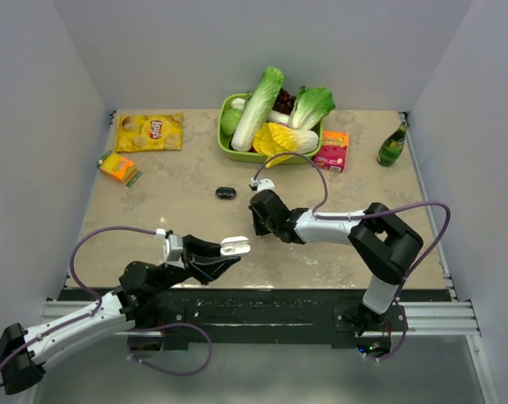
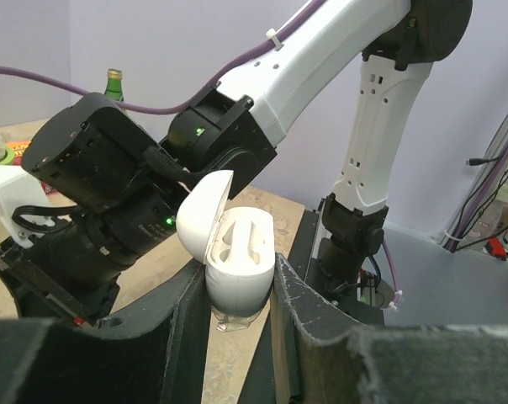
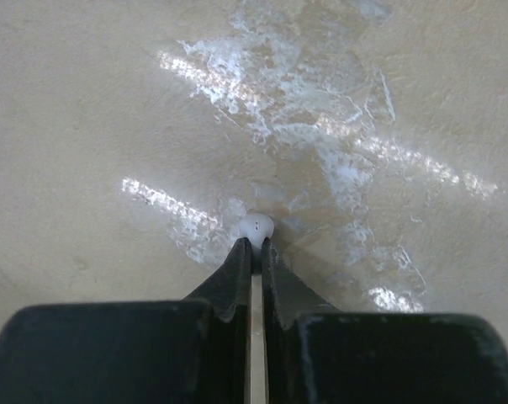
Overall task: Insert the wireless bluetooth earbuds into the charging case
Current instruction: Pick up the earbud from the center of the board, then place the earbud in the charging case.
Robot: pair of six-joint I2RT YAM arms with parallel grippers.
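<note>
Left tool (image 2: 240, 316): I have it clamped on the small glossy white oval plastic charging case (image 2: 237, 265), lid open.
Right tool (image 3: 256, 252): nearly closed, pinching a small white earbud (image 3: 256, 226) low over the beige desk (image 3: 111, 126).
Relation: the case lies near-left of my right tool.

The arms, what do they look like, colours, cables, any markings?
Both the left arm and right arm have white tubular links between bulky black joints, each trailed by a purple cable. The left claw and right claw are matte black with tapering fingers. A green light shows on the right arm's wrist.
</note>
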